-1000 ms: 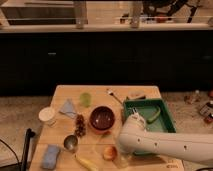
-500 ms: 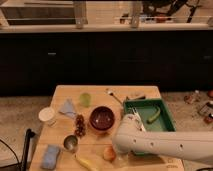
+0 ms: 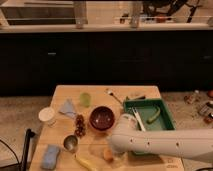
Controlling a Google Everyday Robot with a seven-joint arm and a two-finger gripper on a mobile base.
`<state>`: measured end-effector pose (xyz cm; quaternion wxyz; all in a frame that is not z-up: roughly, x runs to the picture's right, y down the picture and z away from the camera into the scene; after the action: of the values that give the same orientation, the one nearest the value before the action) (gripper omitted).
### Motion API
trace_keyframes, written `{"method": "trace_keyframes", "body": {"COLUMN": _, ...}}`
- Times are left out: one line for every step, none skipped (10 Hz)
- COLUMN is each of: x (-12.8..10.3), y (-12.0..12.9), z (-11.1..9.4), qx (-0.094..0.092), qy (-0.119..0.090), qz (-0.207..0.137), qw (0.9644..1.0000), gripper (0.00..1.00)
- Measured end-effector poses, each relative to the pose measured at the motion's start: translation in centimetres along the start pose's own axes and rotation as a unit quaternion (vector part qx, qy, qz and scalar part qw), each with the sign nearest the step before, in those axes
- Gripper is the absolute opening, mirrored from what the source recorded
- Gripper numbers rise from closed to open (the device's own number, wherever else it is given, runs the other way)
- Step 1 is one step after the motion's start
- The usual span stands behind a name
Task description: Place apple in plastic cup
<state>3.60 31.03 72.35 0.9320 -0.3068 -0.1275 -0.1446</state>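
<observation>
The apple (image 3: 107, 154), small and orange-red, lies on the wooden table (image 3: 65, 92) near its front edge. The plastic cup (image 3: 85, 99) is pale green and translucent; it stands upright at the back of the table, left of centre. My white arm reaches in from the right, and the gripper (image 3: 116, 156) is low over the table right beside the apple, on its right. The arm's bulk hides most of the gripper.
A dark red bowl (image 3: 102, 118) sits mid-table between apple and cup. Grapes (image 3: 79, 125), a metal cup (image 3: 70, 143), a banana (image 3: 87, 163), a blue sponge (image 3: 50, 156), a blue cloth (image 3: 67, 108) and a white cup (image 3: 47, 116) lie left. A green tray (image 3: 167, 107) stands right.
The arm has shifted slightly to the left, closer to the apple. The apple and the other objects have not moved.
</observation>
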Motion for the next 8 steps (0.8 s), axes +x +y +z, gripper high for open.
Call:
{"method": "trace_keyframes", "body": {"x": -0.28, "y": -0.02, "z": 0.0, "qx": 0.001, "qy": -0.005, "qz": -0.005, "qw": 1.0, "gripper": 0.8}}
{"method": "trace_keyframes", "body": {"x": -0.61, "y": -0.04, "z": 0.02, "qx": 0.002, "qy": -0.008, "qz": -0.012, "qw": 0.9999, "gripper": 0.8}}
{"method": "trace_keyframes", "body": {"x": -0.99, "y": -0.02, "z": 0.06, "qx": 0.005, "qy": -0.012, "qz": -0.025, "qw": 0.9996, "gripper": 0.8}}
{"method": "trace_keyframes", "body": {"x": -1.05, "y": 0.06, "z": 0.1, "qx": 0.006, "qy": -0.012, "qz": -0.033, "qw": 0.9994, "gripper": 0.8}}
{"method": "trace_keyframes", "body": {"x": -1.05, "y": 0.18, "z": 0.18, "qx": 0.009, "qy": -0.01, "qz": -0.049, "qw": 0.9987, "gripper": 0.8}}
{"method": "trace_keyframes", "body": {"x": -1.07, "y": 0.24, "z": 0.28, "qx": 0.012, "qy": -0.009, "qz": -0.062, "qw": 0.998, "gripper": 0.8}}
{"method": "trace_keyframes", "body": {"x": -1.12, "y": 0.29, "z": 0.44, "qx": 0.015, "qy": -0.009, "qz": -0.082, "qw": 0.9965, "gripper": 0.8}}
{"method": "trace_keyframes", "body": {"x": -1.02, "y": 0.37, "z": 0.64, "qx": 0.016, "qy": -0.007, "qz": -0.097, "qw": 0.9951, "gripper": 0.8}}
